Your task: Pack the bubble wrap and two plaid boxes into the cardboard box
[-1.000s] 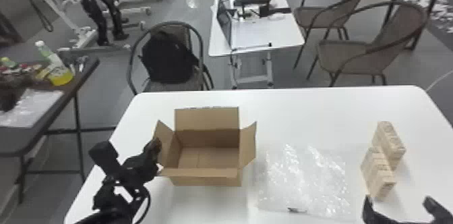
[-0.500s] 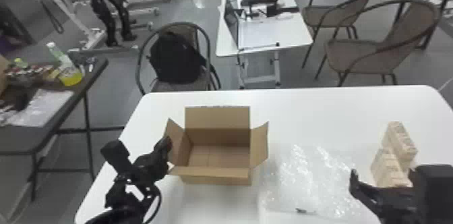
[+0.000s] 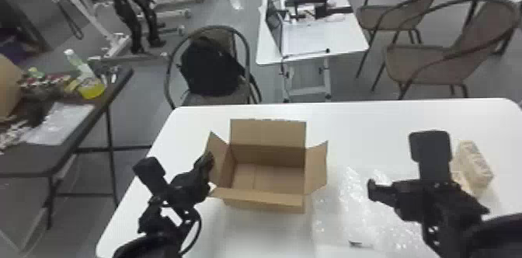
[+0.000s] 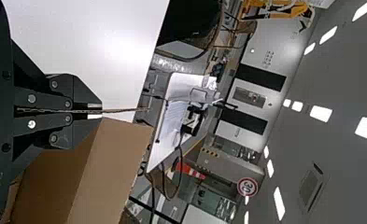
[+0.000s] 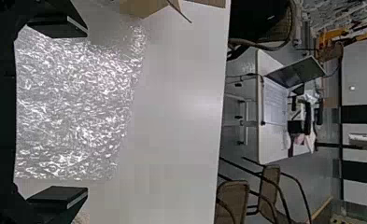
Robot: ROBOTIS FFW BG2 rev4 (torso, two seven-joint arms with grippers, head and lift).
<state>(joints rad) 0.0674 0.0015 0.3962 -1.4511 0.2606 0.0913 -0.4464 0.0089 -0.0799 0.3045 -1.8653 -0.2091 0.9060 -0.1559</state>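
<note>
The cardboard box (image 3: 268, 203) stands open toward the left edge of the white table (image 3: 388, 129), and the left gripper (image 3: 207, 166) pinches its left flap (image 3: 219, 154) between pressed-together fingers. Right of the box, the bubble wrap (image 3: 345, 218) lies flat on the table. Over it hangs the right gripper (image 3: 427, 201), fingers spread wide. The two plaid boxes (image 3: 475, 166) sit close together toward the table's right edge, partly hidden by that arm.

Round red-rimmed sign (image 4: 247, 187) reading "30", sideways in the left wrist view; other print too blurred
</note>
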